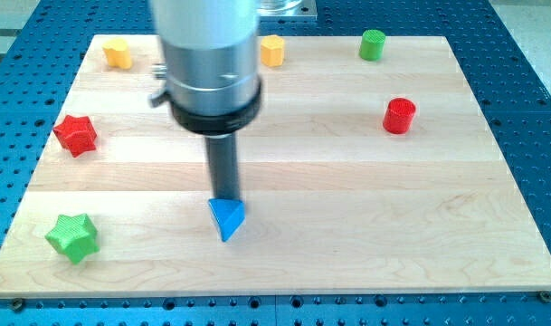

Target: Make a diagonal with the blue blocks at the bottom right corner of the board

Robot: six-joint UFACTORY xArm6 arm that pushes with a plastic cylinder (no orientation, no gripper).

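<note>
A blue triangular block (226, 217) lies on the wooden board (365, 208), left of centre and toward the view's bottom. My tip (224, 198) stands at the block's top edge, touching it or nearly so. The second blue block, seen earlier near the view's top left of centre, is hidden behind the arm's grey body (205, 63).
A red star block (76, 134) lies at the left. A green star block (72, 237) lies at the bottom left. Two yellow blocks (118, 52) (273, 50) and a green cylinder (373, 43) line the top edge. A red cylinder (400, 116) lies at the right.
</note>
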